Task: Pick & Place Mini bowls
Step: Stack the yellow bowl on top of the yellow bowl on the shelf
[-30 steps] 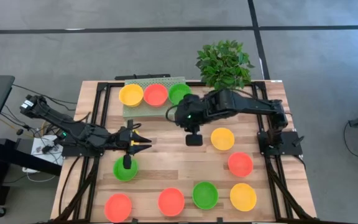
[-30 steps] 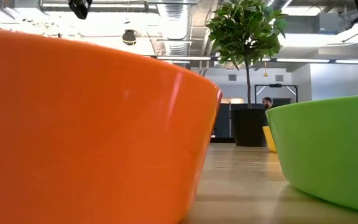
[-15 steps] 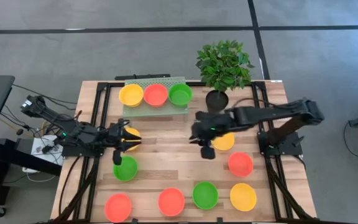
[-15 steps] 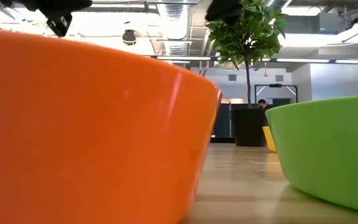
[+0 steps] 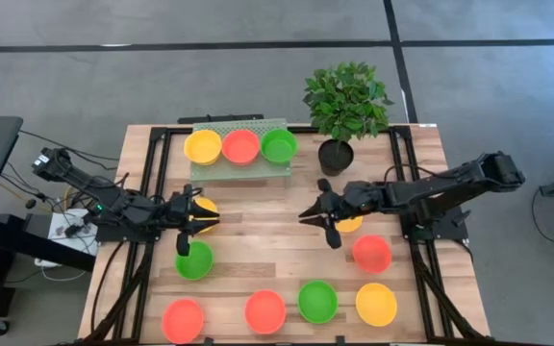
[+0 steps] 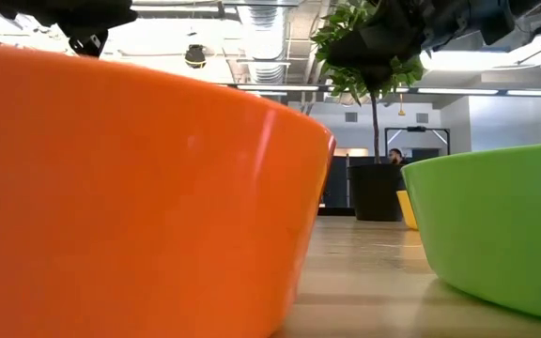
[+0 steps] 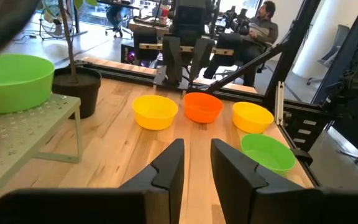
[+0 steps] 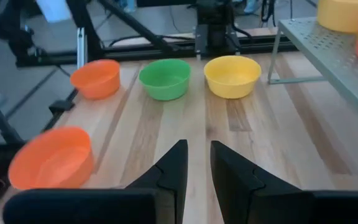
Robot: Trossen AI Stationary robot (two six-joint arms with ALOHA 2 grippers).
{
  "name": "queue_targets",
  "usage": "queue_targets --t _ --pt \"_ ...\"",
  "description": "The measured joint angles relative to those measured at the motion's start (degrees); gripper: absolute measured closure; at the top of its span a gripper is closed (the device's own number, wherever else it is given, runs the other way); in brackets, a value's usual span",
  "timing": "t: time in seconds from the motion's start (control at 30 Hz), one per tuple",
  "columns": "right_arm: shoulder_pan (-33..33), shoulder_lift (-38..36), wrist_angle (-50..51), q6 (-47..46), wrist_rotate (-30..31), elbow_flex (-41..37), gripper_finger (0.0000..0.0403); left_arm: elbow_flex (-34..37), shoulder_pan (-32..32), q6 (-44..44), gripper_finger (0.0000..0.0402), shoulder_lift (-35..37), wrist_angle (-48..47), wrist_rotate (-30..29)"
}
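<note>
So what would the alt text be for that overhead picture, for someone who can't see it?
Seen from above, two dark robot arms reach inward over a wooden table scattered with yellow, red and green mini bowls. Three more bowls sit on a pale green rack at the back, beside a potted plant.

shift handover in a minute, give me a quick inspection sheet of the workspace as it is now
surface: wooden table in a black frame, dry and intact.
job's things: three mini bowls, yellow, red and green, on the pale green rack; eight more on the table, including a green bowl and a yellow bowl under the left arm.
clutter: potted plant at the far edge.
grippers: left pincer empty, slightly open, near the green bowl; right pincer empty, slightly open, mid-table.
cables: loose bundle off the table's left side.
surroundings: grey floor; seated person beyond the table.
</note>
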State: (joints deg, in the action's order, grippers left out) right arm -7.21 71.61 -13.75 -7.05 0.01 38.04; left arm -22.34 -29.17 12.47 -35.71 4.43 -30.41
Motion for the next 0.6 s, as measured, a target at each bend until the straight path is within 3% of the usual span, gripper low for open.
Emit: queue_targets --t 0.6 --pt "-2.41 0.07 -0.16 -2.07 0.00 0.02 0.0338 -0.01 0.01 -0.15 0.0321 -0.01 0.52 0.01"
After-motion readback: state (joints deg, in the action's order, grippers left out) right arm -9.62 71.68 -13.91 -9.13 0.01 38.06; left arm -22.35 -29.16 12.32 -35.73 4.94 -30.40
